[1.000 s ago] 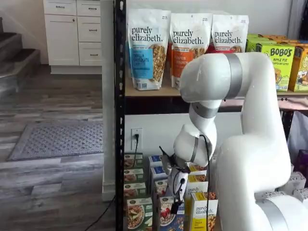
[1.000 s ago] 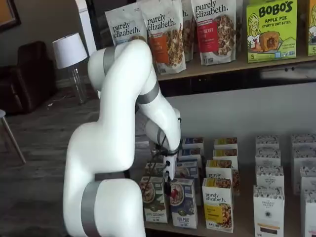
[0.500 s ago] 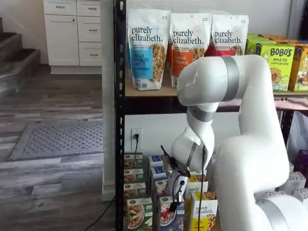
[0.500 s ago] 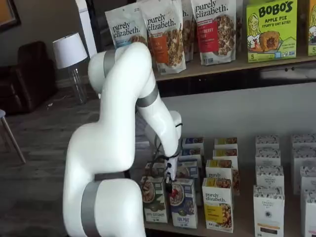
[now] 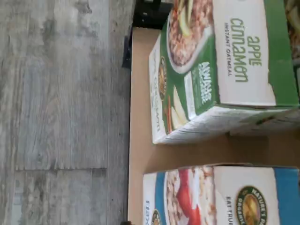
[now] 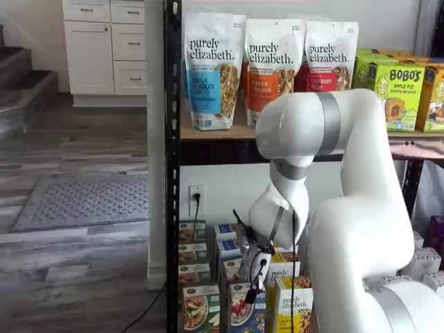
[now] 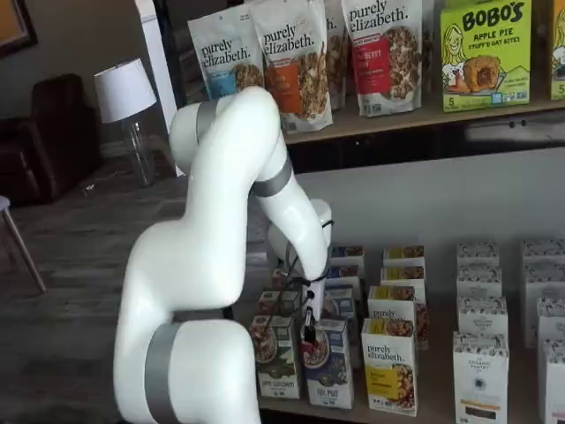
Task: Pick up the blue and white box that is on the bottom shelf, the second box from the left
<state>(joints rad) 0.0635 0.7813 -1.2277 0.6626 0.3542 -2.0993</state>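
Approach step: the end effector [image 7: 309,332], grip state unreadable, hangs lower-centre above the blue and white box [image 7: 327,364]; next, descend and close.

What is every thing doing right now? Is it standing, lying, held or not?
blue and white box: upright at the front of the bottom shelf, not gripped.
green box: upright beside it, untouched.
yellow box: upright on the blue box's other side.
gripper: low over the blue box; whether its fingers are open cannot be told.
granola bags: standing on the tan shelf above.
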